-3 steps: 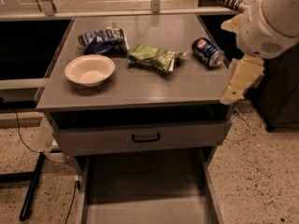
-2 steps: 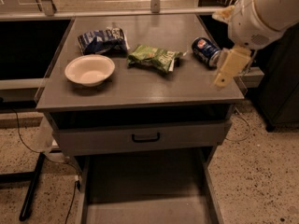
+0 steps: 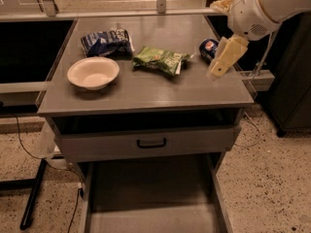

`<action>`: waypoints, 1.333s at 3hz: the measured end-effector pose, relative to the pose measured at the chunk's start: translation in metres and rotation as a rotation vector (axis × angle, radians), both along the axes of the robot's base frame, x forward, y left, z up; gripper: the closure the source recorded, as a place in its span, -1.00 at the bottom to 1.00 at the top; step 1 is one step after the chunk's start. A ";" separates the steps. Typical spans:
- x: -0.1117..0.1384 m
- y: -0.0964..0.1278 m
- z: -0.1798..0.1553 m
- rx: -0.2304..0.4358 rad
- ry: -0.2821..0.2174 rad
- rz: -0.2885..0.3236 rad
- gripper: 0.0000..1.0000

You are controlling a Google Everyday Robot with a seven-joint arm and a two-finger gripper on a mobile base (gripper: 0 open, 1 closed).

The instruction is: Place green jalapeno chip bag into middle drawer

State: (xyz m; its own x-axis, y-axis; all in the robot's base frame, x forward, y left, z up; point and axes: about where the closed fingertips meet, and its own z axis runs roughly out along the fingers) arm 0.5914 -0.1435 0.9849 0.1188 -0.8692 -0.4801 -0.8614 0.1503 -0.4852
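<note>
Green foil: your green jalapeno chip bag [image 3: 159,60] lies flat near the middle of the grey tabletop [image 3: 146,93], between the white bowl [image 3: 93,73] and the blue can [image 3: 208,48], touching neither. Blue-and-white snack bag [image 3: 106,41]: behind the bowl. Claw [image 3: 221,64]: pale yellow, hanging over the tabletop's right edge just beside the can; it is released. Middle drawer [image 3: 150,193]: pulled out, below the handled drawer front [image 3: 150,142].

A white bowl [image 3: 93,73] sat front-left on the grey countertop [image 3: 146,90], a blue-and-white snack bag [image 3: 106,41] just behind it, a blue can [image 3: 208,48] lying far right near my gripper [image 3: 218,68].
</note>
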 end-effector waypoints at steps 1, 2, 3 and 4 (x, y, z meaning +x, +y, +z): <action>0.017 0.020 -0.016 0.052 0.012 0.029 -1.00; 0.043 0.048 -0.031 0.141 0.052 0.064 -1.00; 0.068 0.075 -0.044 0.247 0.132 0.086 -1.00; 0.088 0.091 -0.066 0.315 0.222 0.063 -1.00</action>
